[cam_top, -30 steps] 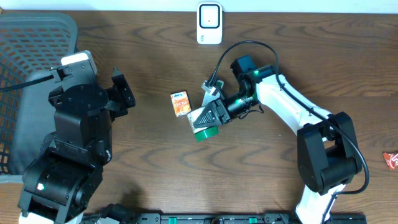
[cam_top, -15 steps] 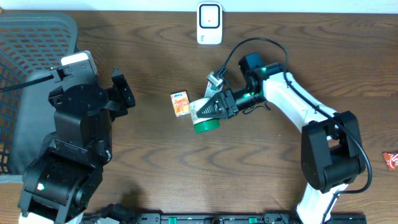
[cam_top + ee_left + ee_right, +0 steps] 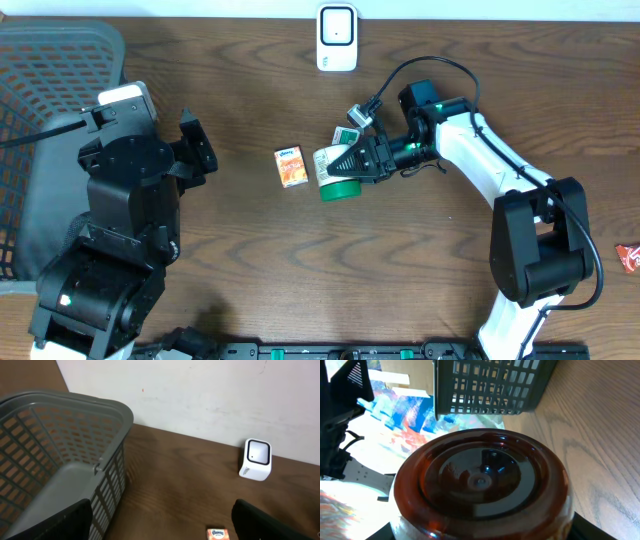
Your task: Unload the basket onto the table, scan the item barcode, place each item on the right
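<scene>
Wooden table (image 3: 260, 270) bears basket (image 3: 50, 90), white scanner (image 3: 337, 38), orange box (image 3: 291, 167), perhaps a packet (image 3: 629, 258).

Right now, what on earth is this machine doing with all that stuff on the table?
The right hand grips a green-lidded jar on its side, near the middle of the table, beside a small orange box. The white scanner sits at the table's far edge, and the jar is not in front of it yet. The left hand is open and empty, next to a grey basket.

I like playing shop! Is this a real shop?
Probably a pretend checkout in a robot lab: a white barcode scanner, a grey shopping basket and a small orange box.
</scene>
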Tool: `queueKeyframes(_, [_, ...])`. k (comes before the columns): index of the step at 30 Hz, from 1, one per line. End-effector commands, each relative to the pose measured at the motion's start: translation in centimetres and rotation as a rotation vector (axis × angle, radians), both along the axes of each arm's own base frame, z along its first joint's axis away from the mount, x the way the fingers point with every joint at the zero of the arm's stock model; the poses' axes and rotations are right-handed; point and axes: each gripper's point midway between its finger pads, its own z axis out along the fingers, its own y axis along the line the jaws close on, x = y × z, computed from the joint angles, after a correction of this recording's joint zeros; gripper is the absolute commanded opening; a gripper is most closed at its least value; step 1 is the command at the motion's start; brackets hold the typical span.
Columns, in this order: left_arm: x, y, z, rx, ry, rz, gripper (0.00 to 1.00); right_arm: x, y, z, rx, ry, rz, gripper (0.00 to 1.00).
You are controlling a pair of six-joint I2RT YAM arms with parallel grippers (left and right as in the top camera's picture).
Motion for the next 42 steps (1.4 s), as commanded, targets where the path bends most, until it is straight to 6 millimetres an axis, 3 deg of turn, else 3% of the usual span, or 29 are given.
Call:
queueKeyframes(1, [-0.1, 0.2, -0.3, 0.002, 0.003, 0.013, 0.89, 0.3, 0.0, 1.6, 0.072, 0.012, -0.003, 0.51])
queueKeyframes(5, [-0.1, 0.2, -0.3, 0.002, 0.003, 0.013, 0.89, 0.5, 0.0, 0.8, 0.026, -0.013, -0.004, 0.45])
queueKeyframes(14, [-0.1, 0.2, -0.3, 0.002, 0.003, 0.013, 0.89, -1.5, -0.8, -3.0, -0.148, 0.084, 0.003, 0.44])
queueKeyframes(21, [-0.1, 0.2, -0.3, 0.002, 0.003, 0.013, 0.89, -4.0, -1.6, -6.5, -0.209, 0.248, 0.002, 0.46])
queueKeyframes(26, [-0.1, 0.2, -0.3, 0.002, 0.003, 0.013, 0.89, -4.5, -1.8, -9.2, -0.257, 0.405, -0.029, 0.45])
queueKeyframes(36, [-0.1, 0.2, -0.3, 0.002, 0.003, 0.013, 0.89, -5.0, -1.9, -11.1, -0.317, 0.672, -0.066, 0.51])
queueKeyframes(42, [-0.1, 0.2, -0.3, 0.002, 0.003, 0.013, 0.89, -6.8, -2.4, -12.7, -0.397, 0.83, -0.08, 0.53])
